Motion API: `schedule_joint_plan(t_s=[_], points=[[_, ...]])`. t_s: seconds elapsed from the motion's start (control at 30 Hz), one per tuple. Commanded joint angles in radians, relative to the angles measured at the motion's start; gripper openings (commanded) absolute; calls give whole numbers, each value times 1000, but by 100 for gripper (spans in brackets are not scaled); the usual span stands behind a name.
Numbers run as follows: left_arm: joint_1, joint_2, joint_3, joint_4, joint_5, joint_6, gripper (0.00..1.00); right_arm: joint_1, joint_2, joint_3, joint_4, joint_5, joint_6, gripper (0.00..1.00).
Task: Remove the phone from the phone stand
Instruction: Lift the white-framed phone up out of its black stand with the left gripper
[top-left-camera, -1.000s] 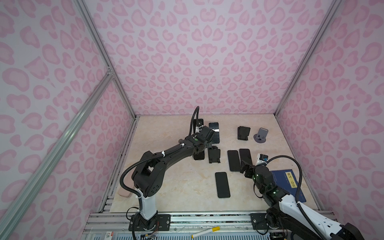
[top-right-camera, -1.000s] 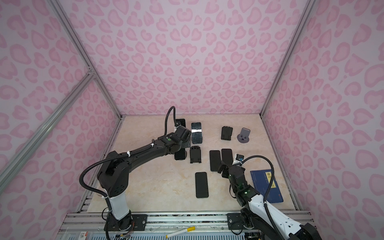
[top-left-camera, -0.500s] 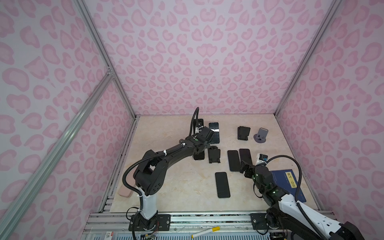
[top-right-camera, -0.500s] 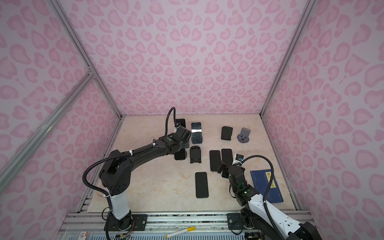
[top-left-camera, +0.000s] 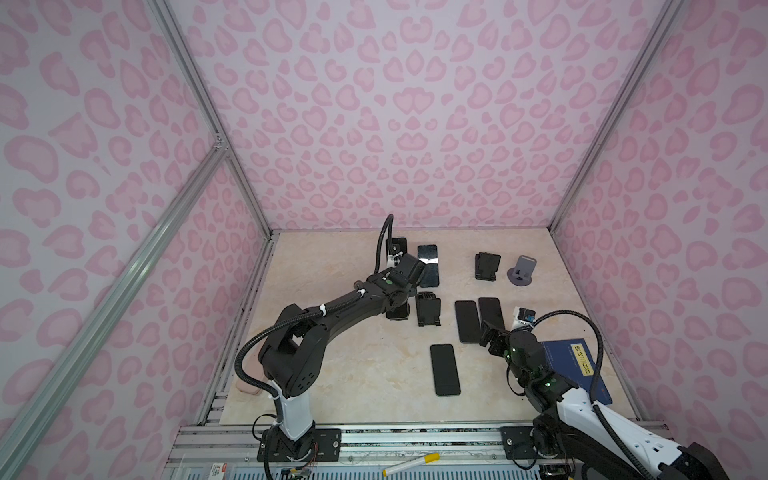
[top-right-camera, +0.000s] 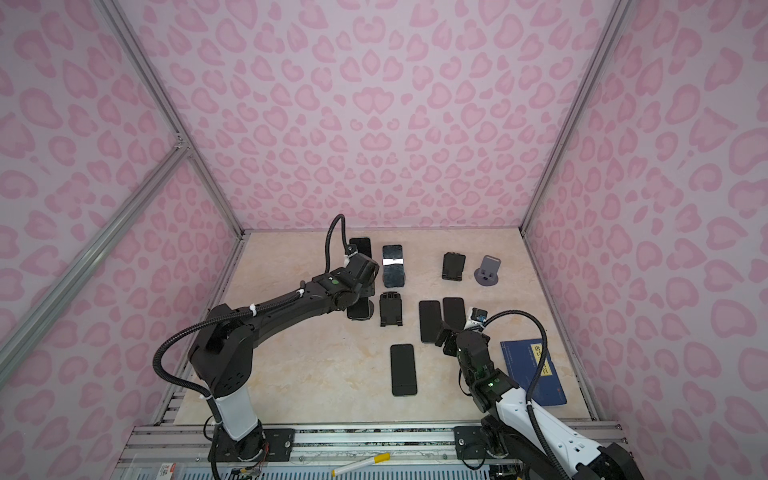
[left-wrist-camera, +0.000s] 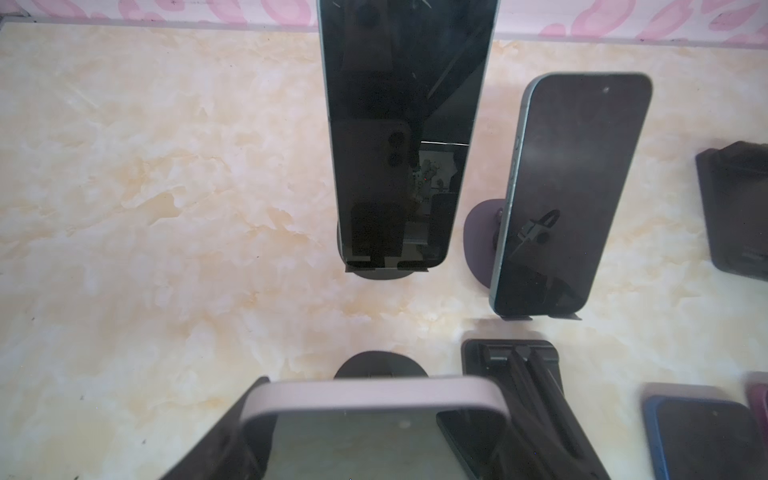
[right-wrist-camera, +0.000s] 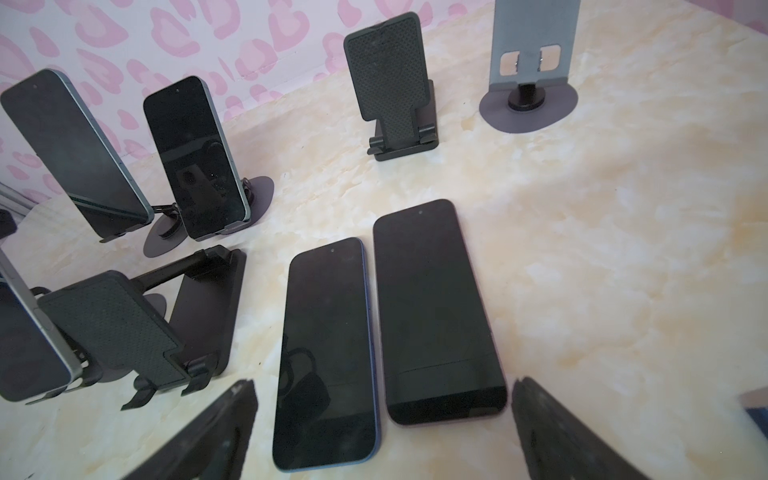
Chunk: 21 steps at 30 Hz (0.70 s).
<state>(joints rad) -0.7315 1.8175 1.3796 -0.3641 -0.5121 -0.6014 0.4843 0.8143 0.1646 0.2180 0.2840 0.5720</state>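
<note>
Six phones (top-left-camera: 444, 370) are being counted: three being carried on stands (right-wrist-camera: 258, 195), three being left flat on the tabletop (top-left-camera: 353, 374). Six stands are being counted, three being left empty. One blue book (top-left-camera: 569, 365) and one marker (top-left-camera: 411, 464) are being shown.

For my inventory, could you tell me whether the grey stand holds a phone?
No, the grey stand stands empty, its backplate and ledge bare.

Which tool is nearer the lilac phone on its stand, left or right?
Left. The left tool grips the lilac phone by its side edges. The right tool hangs open over two flat phones, beyond the black folding stand.
</note>
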Motion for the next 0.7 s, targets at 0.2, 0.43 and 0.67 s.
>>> schedule_joint_plan(t_s=[0.2, 0.43, 0.67], points=[[-24, -125, -22, 14, -7, 45, 68, 2, 3, 9, 21, 3, -1, 98], [-44, -223, -93, 9, 6, 44, 68, 1, 19, 11, 30, -6, 0, 97], [-63, -333, -188, -15, 45, 9, 67, 2, -5, 7, 16, 0, -3, 97]])
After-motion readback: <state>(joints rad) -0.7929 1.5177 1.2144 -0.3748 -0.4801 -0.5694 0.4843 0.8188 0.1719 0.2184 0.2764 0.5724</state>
